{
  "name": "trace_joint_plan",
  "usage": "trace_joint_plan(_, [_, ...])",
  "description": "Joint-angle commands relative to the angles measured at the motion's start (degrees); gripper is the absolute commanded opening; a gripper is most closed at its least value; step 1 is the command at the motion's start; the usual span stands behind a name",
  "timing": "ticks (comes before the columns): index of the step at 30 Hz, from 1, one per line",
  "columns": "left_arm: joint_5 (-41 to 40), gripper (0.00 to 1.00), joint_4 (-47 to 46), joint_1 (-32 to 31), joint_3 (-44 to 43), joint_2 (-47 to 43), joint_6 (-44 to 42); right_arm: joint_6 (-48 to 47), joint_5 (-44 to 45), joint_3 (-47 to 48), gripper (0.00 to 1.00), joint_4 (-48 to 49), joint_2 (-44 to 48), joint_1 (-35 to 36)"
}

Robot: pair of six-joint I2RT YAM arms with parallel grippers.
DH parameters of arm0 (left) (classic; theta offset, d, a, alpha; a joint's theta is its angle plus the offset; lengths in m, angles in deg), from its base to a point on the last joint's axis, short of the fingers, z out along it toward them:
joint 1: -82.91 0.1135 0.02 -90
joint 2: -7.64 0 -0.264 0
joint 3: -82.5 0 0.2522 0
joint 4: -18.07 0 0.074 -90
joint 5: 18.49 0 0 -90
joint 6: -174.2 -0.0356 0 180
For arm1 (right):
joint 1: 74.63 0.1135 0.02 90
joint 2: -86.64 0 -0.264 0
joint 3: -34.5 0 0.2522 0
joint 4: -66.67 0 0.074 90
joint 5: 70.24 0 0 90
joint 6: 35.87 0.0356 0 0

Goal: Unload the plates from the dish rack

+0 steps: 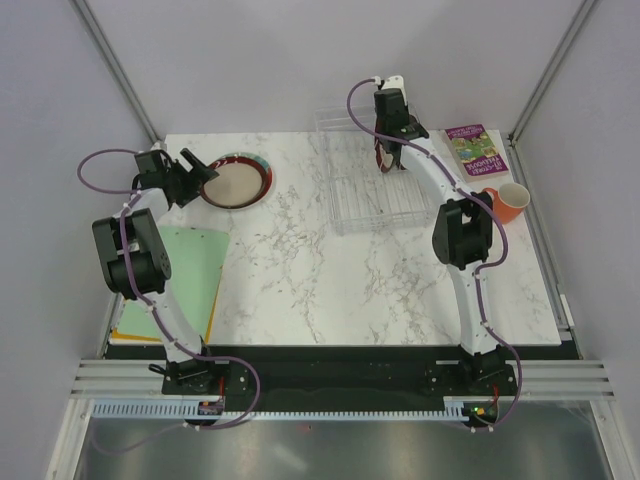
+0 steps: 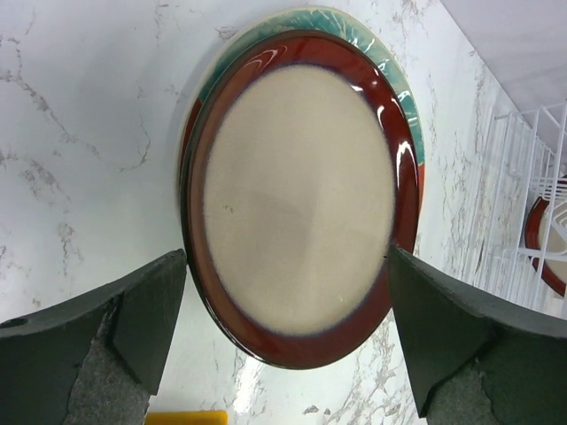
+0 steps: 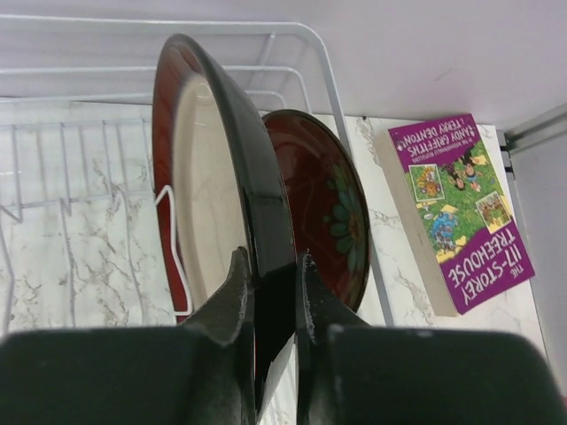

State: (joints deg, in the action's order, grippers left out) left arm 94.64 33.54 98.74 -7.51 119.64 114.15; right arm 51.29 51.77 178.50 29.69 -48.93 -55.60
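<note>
Two plates lie stacked flat at the table's far left: a cream plate (image 2: pixel 301 204) with a dark red rim rests on a teal-rimmed plate (image 2: pixel 390 62). My left gripper (image 2: pixel 285 257) hangs open just above the stack (image 1: pixel 237 182), touching nothing. In the clear dish rack (image 1: pixel 370 190) an upright cream plate (image 3: pixel 213 177) has my right gripper (image 3: pixel 275 261) shut on its dark rim. Right behind it stands a red plate (image 3: pixel 328 204) with a flower pattern. From above, my right gripper (image 1: pixel 390 160) is over the rack's far end.
A purple book (image 1: pixel 477 148) lies at the far right, close beside the rack, with an orange mug (image 1: pixel 508 203) just in front of it. A green sheet (image 1: pixel 185 270) over a yellow one covers the near left. The rack's wire frame (image 3: pixel 292 53) surrounds the held plate.
</note>
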Motion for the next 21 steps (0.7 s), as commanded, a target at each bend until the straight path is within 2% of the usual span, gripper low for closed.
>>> trace_joint_plan(1, [-1.2,1.0,0.0,-0.4,1.1,-5.4,-0.7,0.4,3.3,2.3,0.0,3.8,0.0,0.2])
trace_joint_plan(3, [-1.9,1.0,0.0,-1.1,1.5,-6.7,-0.4,0.4,4.2,1.9,0.0,4.8,0.9,0.4])
trace_joint_plan(8, [-7.4,1.0,1.5,-4.3,2.9,-10.7,-1.4,-4.8,12.8,2.0,0.0,7.1,1.1,3.3])
trace_joint_plan(13, [-7.8,1.0,2.7,-7.7,4.2,-15.1,-1.9,-8.3,21.2,-0.8,0.0,12.7,3.4,5.1])
trace_joint_plan(21, [-6.5,1.0,3.2,-11.5,6.3,-19.8,-2.2,-9.8,23.1,-3.7,0.0,15.3,9.5,5.5])
